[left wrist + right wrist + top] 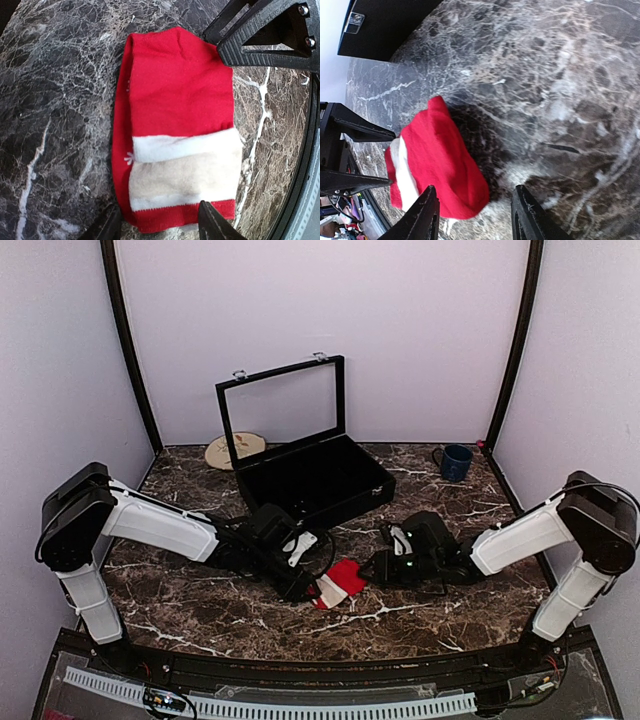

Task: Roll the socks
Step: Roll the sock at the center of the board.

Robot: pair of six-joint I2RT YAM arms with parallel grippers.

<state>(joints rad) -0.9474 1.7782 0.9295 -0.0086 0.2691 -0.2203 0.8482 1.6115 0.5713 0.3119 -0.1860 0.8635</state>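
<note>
**Socks between two arms.** The socks [340, 581], a bright-red bundle with a cream-white cuff band, lie on the dark marble tabletop [200, 610] between your two arms. They sit just in front of the open black case [320, 480]. Your left arm [160, 525] reaches in from the left and your right arm [520, 535] from the right, and their tips meet low at the bundle from opposite sides.

From the left wrist, the socks [180, 100] lie flat and folded over, with the white band and a beige stretch of fabric turned up to the camera. Your left jaws stand about halfway apart at the cuff end. One finger [214, 225] overlaps the red hem and the other [107, 227] sits just beside the bundle's edge. Whether they press the fabric cannot be told.

From the right wrist, your right jaws are about halfway apart and hold nothing. The red end of the socks [440, 160] reaches partway into the gap, close against one finger [425, 215]. The other finger [530, 215] stands over bare marble.

A blue mug [457, 462] stands at the far right of the tabletop, well apart from the bundle. A round tan disc [232, 451] lies behind the case's left corner.
</note>
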